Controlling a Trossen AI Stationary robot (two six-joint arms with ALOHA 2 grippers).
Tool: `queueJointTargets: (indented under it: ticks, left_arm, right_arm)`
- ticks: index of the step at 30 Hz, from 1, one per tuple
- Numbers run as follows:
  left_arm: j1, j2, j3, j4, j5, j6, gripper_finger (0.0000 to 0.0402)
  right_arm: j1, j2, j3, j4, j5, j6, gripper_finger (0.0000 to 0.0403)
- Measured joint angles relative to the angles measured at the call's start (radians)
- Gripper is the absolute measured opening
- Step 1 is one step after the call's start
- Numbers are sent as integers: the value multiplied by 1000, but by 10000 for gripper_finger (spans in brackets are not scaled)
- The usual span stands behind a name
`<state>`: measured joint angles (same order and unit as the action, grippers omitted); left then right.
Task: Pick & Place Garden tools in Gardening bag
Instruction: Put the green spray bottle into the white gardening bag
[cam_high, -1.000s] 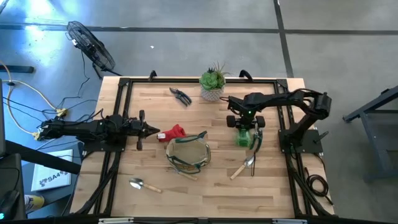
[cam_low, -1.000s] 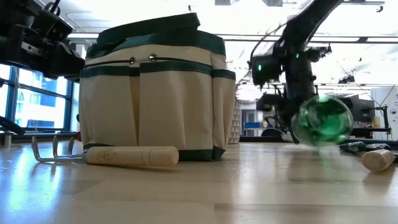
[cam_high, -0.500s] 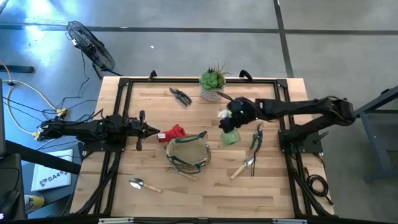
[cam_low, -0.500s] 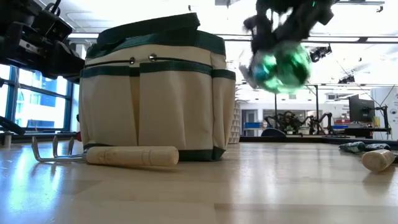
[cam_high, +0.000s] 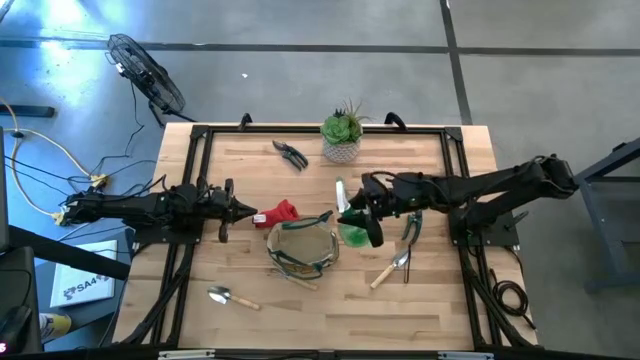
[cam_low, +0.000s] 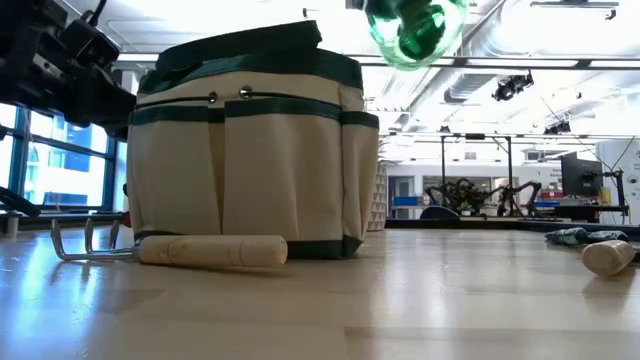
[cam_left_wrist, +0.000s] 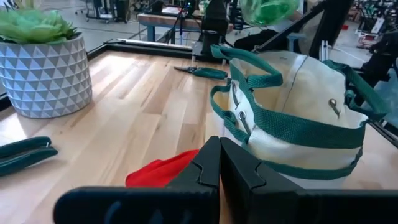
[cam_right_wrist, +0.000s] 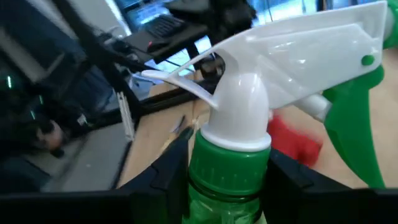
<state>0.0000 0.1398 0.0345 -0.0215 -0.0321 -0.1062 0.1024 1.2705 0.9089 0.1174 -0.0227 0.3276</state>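
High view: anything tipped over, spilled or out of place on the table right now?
Nothing stands out. The right gripper holds a green spray bottle beside the bag; a trowel, shears and the potted plant sit undisturbed.

No readable text on anything I can see. Only candidate is a white sheet (cam_high: 88, 283) on the floor left of the table, with dark print too small to make out. Nothing on the tools.
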Motion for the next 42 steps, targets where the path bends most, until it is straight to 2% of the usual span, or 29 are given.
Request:
queueJointTargets:
  ticks: [3,9,14,18,20,23,25,29,34,38,42]
  left_arm:
    - [0,0,0,3,1,-6,1]
    - [0,1,1,-15,39,-7,1]
    - [0,17,3,-17,81,-7,1]
    - [0,44,3,-19,94,-67,1]
    - [0,69,8,-22,146,-122,1]
    - [0,116,20,-47,252,-176,1]
    - [-1,159,23,-56,282,-218,1]
    - [-1,249,23,-54,282,-206,1]
    - [-1,353,19,-19,275,-164,1]
    - [-1,411,15,16,281,-154,1]
    - [-1,443,16,88,316,-153,1]
  right_arm:
    - [3,8,0,64,25,-137,138]
    - [-7,67,4,160,12,-257,138]
    - [-19,170,60,127,-72,-318,138]
    - [-21,202,185,39,-88,-370,138]
    - [-9,205,251,-32,-89,-407,138]
    - [8,217,301,-68,-96,-408,138]
    - [12,225,319,-68,-123,-405,138]
    - [8,294,363,-105,-145,-357,138]
    - [8,419,467,-201,-210,-373,138]
    - [8,482,585,-287,-242,-378,138]
    - [7,524,630,-341,-253,-380,138]
